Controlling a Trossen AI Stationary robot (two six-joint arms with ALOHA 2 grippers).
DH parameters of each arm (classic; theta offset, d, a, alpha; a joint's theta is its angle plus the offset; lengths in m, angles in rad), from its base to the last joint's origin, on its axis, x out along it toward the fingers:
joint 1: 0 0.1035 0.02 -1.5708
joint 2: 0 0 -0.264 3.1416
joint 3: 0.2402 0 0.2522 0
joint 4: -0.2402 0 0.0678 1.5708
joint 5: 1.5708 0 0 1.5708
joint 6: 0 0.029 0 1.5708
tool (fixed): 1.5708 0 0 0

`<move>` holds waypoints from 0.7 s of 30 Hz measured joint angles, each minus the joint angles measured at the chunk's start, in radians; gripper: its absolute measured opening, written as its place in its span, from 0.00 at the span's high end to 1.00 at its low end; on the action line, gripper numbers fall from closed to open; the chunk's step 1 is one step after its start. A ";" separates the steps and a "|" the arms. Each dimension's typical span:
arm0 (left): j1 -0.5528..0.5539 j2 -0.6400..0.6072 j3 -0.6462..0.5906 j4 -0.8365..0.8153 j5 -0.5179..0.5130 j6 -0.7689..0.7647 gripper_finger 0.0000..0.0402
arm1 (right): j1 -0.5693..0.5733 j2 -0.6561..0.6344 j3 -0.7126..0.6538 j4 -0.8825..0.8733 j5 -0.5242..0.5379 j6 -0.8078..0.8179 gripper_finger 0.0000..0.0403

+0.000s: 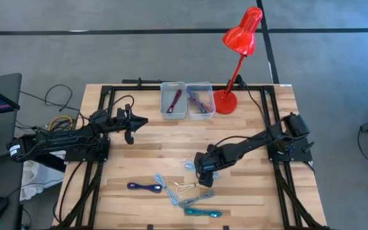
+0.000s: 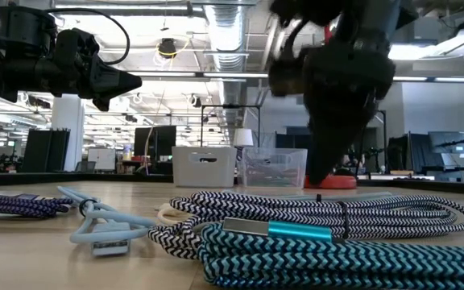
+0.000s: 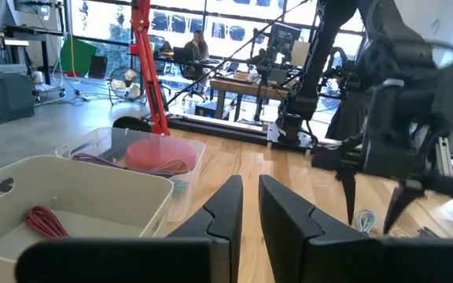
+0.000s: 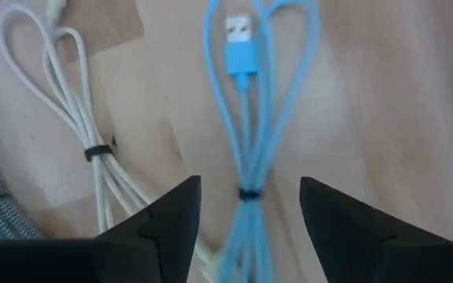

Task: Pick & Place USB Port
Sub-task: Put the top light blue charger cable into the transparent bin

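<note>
Several bundled USB cables lie on the wooden table's near half. In the right wrist view a light blue cable [image 4: 246, 149], tied at its middle, lies flat with its plug [image 4: 238, 35] showing. My right gripper [image 4: 246, 208] hangs open just above it, pointing down, one finger on either side of the bundle and touching nothing. In the high view this gripper [image 1: 204, 171] covers most of that cable. My left gripper [image 1: 136, 122] waits shut and level above the table's left side, holding nothing.
A white cable [image 4: 93, 149] lies close beside the blue one. Purple [image 1: 144, 186], pale blue [image 1: 165, 185] and teal [image 1: 202, 212] cables lie nearer the front edge. Two bins [image 1: 173, 100] [image 1: 200, 99] holding cables and a red lamp [image 1: 225, 101] stand at the far edge.
</note>
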 joint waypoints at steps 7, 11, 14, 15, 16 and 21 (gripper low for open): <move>0.000 0.007 0.000 -0.001 0.000 0.000 0.89 | 0.008 0.082 0.006 0.031 -0.026 -0.013 0.48; 0.000 0.022 0.000 -0.006 0.000 0.001 0.89 | 0.012 0.101 0.004 0.042 -0.022 -0.015 0.53; 0.000 0.027 0.000 -0.003 0.000 0.002 0.89 | 0.012 0.104 0.003 0.040 -0.011 -0.015 0.62; 0.000 0.027 0.000 -0.002 0.000 0.002 0.89 | 0.012 0.105 0.002 0.040 -0.008 -0.015 0.66; 0.000 0.027 0.000 -0.003 0.000 0.002 0.89 | 0.012 0.105 0.002 0.039 -0.005 -0.019 0.71; 0.000 0.027 0.000 -0.003 0.000 0.001 0.89 | 0.012 0.106 0.001 0.041 0.016 -0.032 0.96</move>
